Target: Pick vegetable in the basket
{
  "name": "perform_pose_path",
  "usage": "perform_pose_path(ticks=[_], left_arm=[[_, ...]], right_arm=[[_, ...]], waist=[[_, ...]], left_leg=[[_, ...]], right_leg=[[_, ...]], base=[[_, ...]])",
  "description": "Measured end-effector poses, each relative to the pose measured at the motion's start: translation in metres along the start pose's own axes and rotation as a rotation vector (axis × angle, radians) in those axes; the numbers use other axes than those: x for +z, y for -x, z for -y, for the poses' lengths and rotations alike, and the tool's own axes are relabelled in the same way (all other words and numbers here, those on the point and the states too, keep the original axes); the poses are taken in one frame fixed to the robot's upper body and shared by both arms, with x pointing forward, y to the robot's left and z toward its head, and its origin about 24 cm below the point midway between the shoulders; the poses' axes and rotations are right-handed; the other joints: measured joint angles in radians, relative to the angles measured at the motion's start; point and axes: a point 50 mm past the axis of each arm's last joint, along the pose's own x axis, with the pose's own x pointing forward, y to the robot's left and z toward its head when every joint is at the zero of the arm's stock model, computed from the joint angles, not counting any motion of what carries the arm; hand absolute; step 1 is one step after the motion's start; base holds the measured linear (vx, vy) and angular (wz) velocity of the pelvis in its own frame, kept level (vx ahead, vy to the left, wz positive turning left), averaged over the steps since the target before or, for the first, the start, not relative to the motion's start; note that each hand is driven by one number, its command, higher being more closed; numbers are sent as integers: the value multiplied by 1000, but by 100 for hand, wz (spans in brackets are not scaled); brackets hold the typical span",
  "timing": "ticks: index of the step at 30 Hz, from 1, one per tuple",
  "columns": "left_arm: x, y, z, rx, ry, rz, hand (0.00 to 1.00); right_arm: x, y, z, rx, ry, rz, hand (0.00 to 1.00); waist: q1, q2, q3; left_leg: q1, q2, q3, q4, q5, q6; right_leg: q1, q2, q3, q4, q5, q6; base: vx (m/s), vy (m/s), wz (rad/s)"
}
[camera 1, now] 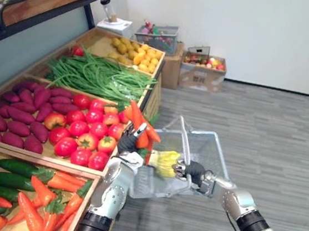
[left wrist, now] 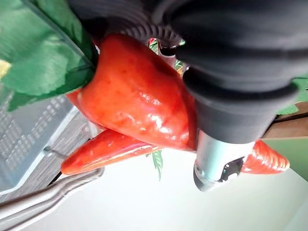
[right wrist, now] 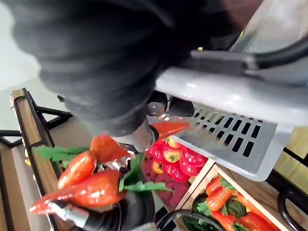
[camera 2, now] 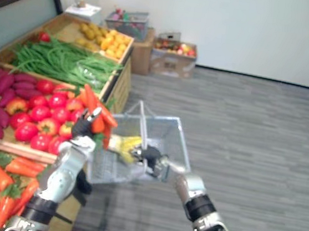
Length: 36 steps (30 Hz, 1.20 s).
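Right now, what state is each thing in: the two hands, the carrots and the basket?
basket, held up in the air, handle raised.
right hand, shut on the basket.
carrots, gripped in a bunch at the basket's rim, not yet inside.
left hand, shut on the carrots.

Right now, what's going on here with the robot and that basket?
The robot's left hand grips a bunch of carrots, held up at the edge of a grey mesh basket. Its right hand holds that basket by the handle beside the produce stand. The carrots are not yet inside.
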Motion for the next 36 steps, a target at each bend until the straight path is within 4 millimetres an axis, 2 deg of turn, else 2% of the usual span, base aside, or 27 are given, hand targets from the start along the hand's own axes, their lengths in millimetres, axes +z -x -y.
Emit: perform_pose_path(ticks=[4,11,16,21,27,28,31,36], left_arm=[[-4,1,1,21,6,-15,100],[-23,0,-10,115,10,-85,100],[-26,0,-15,179,-4,-103,100],[-45,2,-37,323,-44,-191,100],[-61,0,-51,394,-57,-266,100],[-65,2,-55,408,-61,-287,0],[-80,8,-66,454,-93,-381,0],[-101,17,-75,434,-139,-524,0]], right_arm=[[4,-5,-16,83,-9,20,100],[0,-9,-24,127,-42,7,100],[10,-10,-38,175,0,38,100],[29,-13,-55,247,7,100,100],[24,-18,-65,271,-1,69,100],[24,-18,-65,266,-3,67,100],[23,-18,-68,272,-3,63,100],[29,-17,-78,297,26,79,100]], waist=[[2,-4,3],[3,-4,3],[3,-6,7],[2,-6,13],[5,-10,32],[4,-9,35],[3,-8,40],[0,-6,45]], left_leg=[[0,-2,0,0,0,0],[0,-2,0,0,-1,0],[0,2,3,3,-9,-4],[2,6,10,10,-17,-7],[2,9,12,25,-23,-6],[0,9,13,34,-28,-4],[-2,9,21,42,-44,-4],[-8,11,40,50,-47,-2]], right_leg=[[0,-2,0,0,0,0],[0,-3,2,3,0,0],[2,1,8,5,0,0],[5,6,17,5,-1,0],[6,7,26,14,-1,0],[6,7,31,18,-1,0],[5,7,46,22,-1,0],[-11,5,61,35,-2,0]], base=[[0,0,0],[0,0,0],[0,0,-4],[0,0,-4],[3,4,-1],[15,28,-4],[1,30,-11],[11,18,-9]])
